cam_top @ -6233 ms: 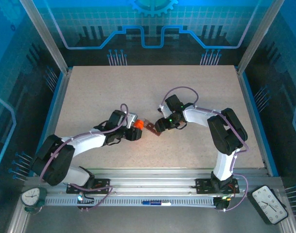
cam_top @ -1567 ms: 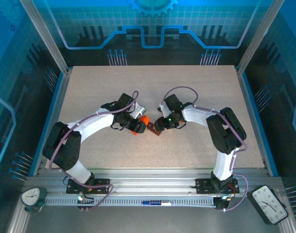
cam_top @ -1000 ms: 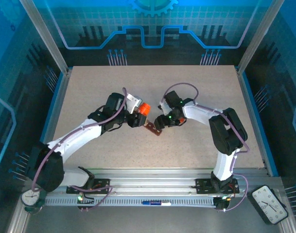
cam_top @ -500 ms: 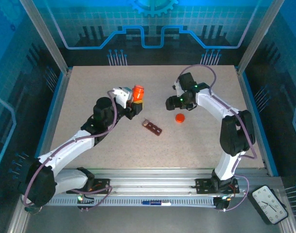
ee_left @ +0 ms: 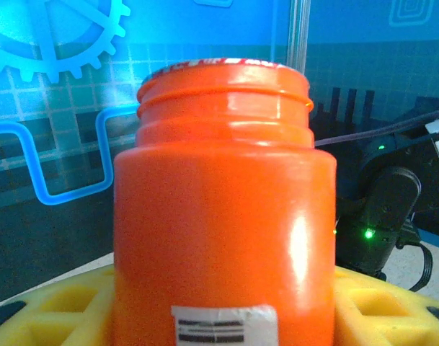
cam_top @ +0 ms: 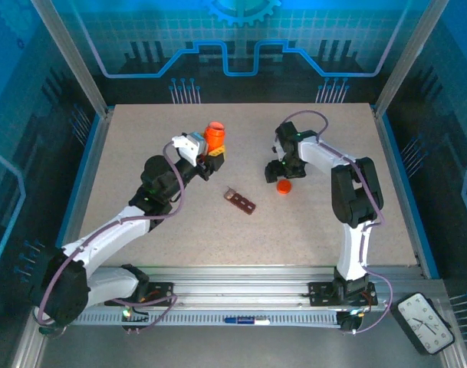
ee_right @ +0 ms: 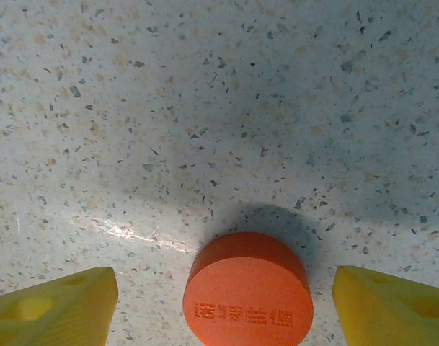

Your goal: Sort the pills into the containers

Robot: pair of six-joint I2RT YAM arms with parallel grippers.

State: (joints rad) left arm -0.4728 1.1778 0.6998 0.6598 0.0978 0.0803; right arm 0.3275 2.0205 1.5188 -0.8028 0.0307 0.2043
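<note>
**One hand holds the bottle, one hand hangs over the cap**

Nearest to me, the containers point(cam_top: 241, 202) lie flat on the table point(cam_top: 294, 238), about in the middle. They are a small dark red-brown strip of little square holes in a row, lying slanted, apart from both my hands. I cannot tell what is inside them.

A bit farther, to the right, a round orange cap point(ee_right: 248, 288) lies flat on the table. My right hand point(cam_top: 280, 175) hangs just over it, let go and wide. One yellow finger point(ee_right: 53, 303) is on each side of the cap, and neither touches it.

Farthest, on the left, my left hand point(cam_top: 212, 156) is clamped on the orange bottle point(ee_left: 223, 216). The bottle stands upright between my yellow fingers, with a white label low on its side.
</note>
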